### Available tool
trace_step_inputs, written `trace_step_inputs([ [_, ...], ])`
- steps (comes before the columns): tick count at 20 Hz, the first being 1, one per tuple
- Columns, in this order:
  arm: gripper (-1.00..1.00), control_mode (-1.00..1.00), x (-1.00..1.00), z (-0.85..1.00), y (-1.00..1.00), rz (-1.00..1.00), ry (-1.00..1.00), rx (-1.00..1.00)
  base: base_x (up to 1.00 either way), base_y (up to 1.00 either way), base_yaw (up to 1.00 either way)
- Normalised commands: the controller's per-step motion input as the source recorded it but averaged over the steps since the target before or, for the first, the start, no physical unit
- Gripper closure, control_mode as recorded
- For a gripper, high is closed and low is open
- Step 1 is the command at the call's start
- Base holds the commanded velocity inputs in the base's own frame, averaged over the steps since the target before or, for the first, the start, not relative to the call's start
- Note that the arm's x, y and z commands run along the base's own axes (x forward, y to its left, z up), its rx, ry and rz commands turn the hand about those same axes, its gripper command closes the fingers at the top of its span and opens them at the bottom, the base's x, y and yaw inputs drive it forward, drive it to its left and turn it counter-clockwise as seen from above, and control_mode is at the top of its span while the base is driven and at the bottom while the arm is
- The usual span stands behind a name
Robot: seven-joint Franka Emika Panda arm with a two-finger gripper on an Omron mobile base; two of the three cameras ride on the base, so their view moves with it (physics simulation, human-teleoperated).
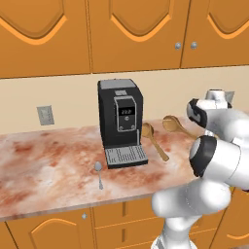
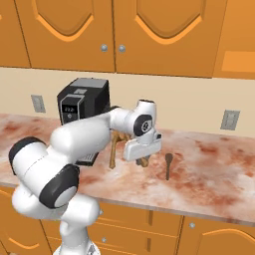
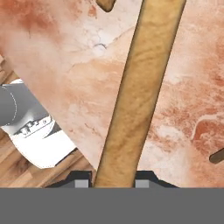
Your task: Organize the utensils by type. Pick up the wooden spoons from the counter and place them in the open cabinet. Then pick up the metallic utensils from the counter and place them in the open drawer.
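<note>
wooden spoon [image 3: 135, 100] between jaws, counter [image 3: 65, 65] edge near

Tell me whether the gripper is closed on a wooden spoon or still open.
Shut on it. In the hand view the wooden spoon handle runs straight down between the gripper fingertips, filling the gap between them.

The arm [image 2: 74, 144] is glossy white, built of rounded, bulging segments with black bands at its joints. The gripper [image 2: 143, 160] has a boxy white body and small dark fingertips [image 3: 81, 183].
</note>
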Motion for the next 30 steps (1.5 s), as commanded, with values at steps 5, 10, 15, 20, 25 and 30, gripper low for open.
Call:
trace_step_inputs([
  [5,1.00,-1.00,-0.77,0.75,0.01,0.12,0.04,0.01,0.00,0.00,0.00],
  [10,1.00,-1.00,-0.65,0.69,0.11,0.08,-0.02,0.03,0.00,0.00,0.00],
  [15,1.00,-1.00,-0.49,0.60,0.26,0.09,-0.11,0.05,0.00,0.00,0.00],
  [20,1.00,-1.00,-0.45,0.74,0.16,0.10,-0.14,0.08,0.00,0.00,0.00],
  [25,1.00,-1.00,-0.39,0.66,0.16,0.09,-0.21,0.11,0.00,0.00,0.00],
  [30,1.00,-1.00,-0.06,0.58,0.36,0.02,-0.19,0.12,0.00,0.00,0.00],
])
